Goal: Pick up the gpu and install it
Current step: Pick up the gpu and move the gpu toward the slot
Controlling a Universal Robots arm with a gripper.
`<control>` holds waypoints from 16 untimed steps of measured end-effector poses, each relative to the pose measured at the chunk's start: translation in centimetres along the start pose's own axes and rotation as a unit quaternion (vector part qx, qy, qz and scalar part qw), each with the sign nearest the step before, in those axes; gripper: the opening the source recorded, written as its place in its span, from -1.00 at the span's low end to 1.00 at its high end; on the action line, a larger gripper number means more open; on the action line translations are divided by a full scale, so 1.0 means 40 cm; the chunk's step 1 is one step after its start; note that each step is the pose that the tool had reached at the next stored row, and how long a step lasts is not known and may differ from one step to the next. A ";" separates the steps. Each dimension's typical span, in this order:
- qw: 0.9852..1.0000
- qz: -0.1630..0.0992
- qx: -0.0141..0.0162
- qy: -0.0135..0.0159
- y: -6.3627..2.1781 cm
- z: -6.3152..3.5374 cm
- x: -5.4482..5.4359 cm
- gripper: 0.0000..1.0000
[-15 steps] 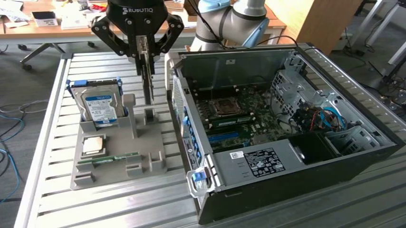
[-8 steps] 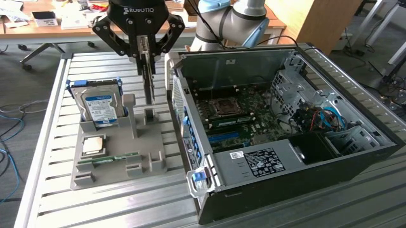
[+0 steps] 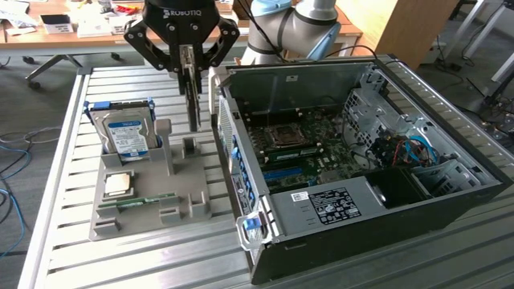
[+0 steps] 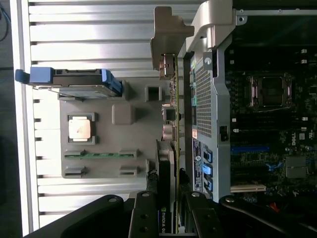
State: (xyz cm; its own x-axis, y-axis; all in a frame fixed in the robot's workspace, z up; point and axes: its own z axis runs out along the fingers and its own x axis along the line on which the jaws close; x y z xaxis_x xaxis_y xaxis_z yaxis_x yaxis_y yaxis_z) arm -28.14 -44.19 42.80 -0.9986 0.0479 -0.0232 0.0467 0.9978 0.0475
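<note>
Exterior view: gripper hung over the bench, at the exterior view's left of the open PC case. Its fingers were closed in on the gpu, pinching the card by its flat faces near the top edge, w/ the jaws at a narrow-to-mid gap. The gpu hung upright, seen edge-on, in the air over the grey fixture tray and just beside the case's rear wall. Its lower end looked clear of the small slot block beneath it.

On the tray: hard drive w/ blue-white label stood upright in its blue-ended holder at the far corner. CPU lay flat in front of it, and RAM stick stood on its long edge in slotted holders nearer the front edge.

The case lay on its side w/ the panel off. Motherboard was exposed inside, w/ blue cables toward the exterior view's right.

Wrist view: looked down along the gpu, a thin edge running from the gripper to its silver end bracket. The card sat between the tray & the case wall, apart from both. Hard drive, CPU & RAM stick were in their seats on the tray.
</note>
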 end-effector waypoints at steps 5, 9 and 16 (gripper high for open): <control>1.000 0.000 0.000 0.000 0.001 0.000 -0.017 -0.47; 1.000 0.000 0.000 0.000 0.001 0.001 -0.033 -0.47; 1.000 0.000 0.000 0.000 0.003 0.002 -0.067 -0.47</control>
State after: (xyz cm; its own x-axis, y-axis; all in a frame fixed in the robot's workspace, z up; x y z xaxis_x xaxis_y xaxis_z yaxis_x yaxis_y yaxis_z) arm -25.46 -44.18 42.80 -0.9986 0.0479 -0.0233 0.0468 0.9978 0.0476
